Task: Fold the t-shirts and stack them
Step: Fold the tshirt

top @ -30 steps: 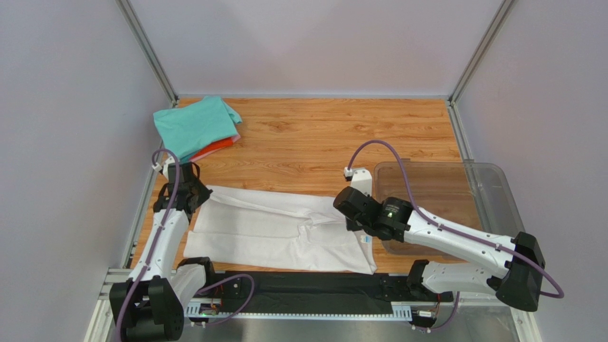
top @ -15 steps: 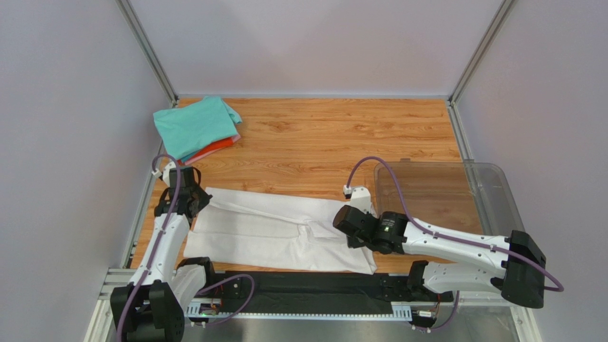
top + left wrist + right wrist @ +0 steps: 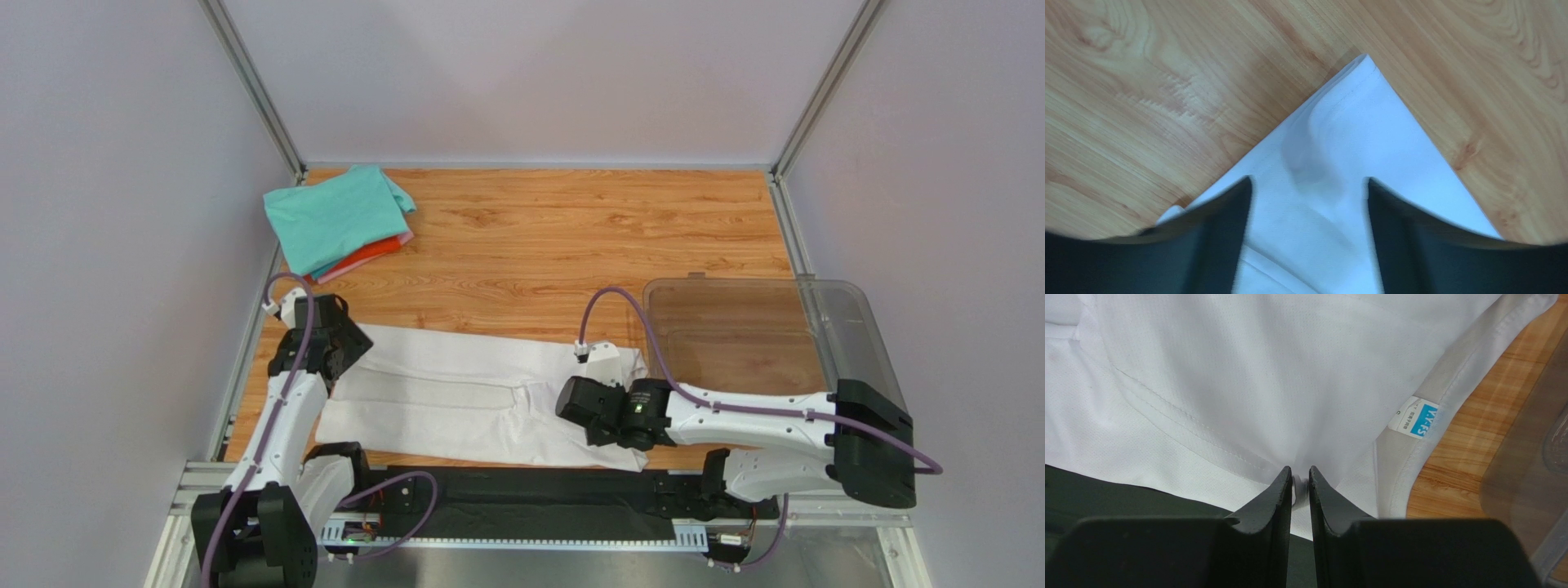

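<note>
Now the white t-shirt (image 3: 472, 392) lies flat as a long band at 6 o'clock on the table (image 3: 552, 233). Since a second ago my left gripper (image 3: 1309, 199) has let go, and its jaws stand wide over the shirt's 9 o'clock corner. My right gripper (image 3: 1300, 478) has come down low by the neck label (image 3: 1420, 419). Its jaws are a sliver apart around cloth, so I can't tell if it grips. Fold laid, I judge. Teal-topped stack (image 3: 337, 218) at 10 o'clock, clear bin (image 3: 846, 331) at 4.
</note>
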`<state>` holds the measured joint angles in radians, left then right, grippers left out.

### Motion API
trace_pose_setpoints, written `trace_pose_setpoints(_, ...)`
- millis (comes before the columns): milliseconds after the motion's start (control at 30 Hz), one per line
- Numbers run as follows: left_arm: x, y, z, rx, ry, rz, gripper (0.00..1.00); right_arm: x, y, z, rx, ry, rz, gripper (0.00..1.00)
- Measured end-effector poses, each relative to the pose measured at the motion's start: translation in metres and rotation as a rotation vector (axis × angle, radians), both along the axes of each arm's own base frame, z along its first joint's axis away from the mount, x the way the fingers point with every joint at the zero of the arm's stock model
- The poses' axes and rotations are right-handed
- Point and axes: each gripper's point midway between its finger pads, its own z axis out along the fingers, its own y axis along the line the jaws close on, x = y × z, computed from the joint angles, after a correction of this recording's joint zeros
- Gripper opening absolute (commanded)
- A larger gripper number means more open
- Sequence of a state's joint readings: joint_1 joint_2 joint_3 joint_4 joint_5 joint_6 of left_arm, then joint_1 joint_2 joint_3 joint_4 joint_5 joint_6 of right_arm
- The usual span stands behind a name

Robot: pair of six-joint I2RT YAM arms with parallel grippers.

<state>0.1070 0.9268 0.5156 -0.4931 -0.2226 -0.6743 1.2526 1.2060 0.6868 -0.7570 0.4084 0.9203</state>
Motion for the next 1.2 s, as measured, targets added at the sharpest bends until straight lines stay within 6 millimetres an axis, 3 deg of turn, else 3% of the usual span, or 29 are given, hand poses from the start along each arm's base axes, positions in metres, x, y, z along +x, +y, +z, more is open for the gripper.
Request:
trace_pose_setpoints(33, 0.000, 0.000, 0.001, 0.003, -0.002, 0.001, 0.99, -0.002, 0.000, -0.002, -0.005, 0.005, -0.001, 0.38)
trace_pose_setpoints(267, 0.002, -0.001, 0.014, 0.001, -0.062, 0.001, 1.00, -0.010, 0.008, -0.007, -0.009, 0.017, 0.021, 0.69)
trace_pose_setpoints(300, 0.003, -0.002, 0.016, -0.004, -0.073, -0.004, 1.00, -0.010, 0.010, -0.005, -0.004, 0.015, 0.024, 0.92)
trace_pose_setpoints(333, 0.004, -0.004, 0.018, -0.012, -0.086, -0.012, 1.00, -0.011, 0.013, -0.003, 0.006, 0.014, 0.023, 1.00)
trace_pose_setpoints(500, 0.017, -0.029, 0.031, -0.115, -0.170, -0.115, 1.00, -0.008, 0.027, 0.014, 0.054, -0.008, 0.036, 1.00)
trace_pose_setpoints(600, 0.028, -0.056, 0.035, -0.222, -0.222, -0.220, 1.00, -0.007, 0.032, 0.023, 0.098, -0.014, 0.021, 1.00)
trace_pose_setpoints(800, 0.026, -0.097, 0.018, -0.334, -0.181, -0.378, 1.00, -0.011, 0.038, 0.023, 0.204, 0.007, -0.034, 1.00)
trace_pose_setpoints(1033, 0.009, -0.104, -0.020, -0.372, -0.064, -0.382, 1.00, -0.023, 0.033, -0.005, 0.246, 0.081, -0.077, 1.00)
trace_pose_setpoints(1200, 0.007, -0.104, -0.024, -0.373, -0.056, -0.381, 1.00, -0.012, 0.034, -0.009, 0.266, 0.085, -0.124, 1.00)
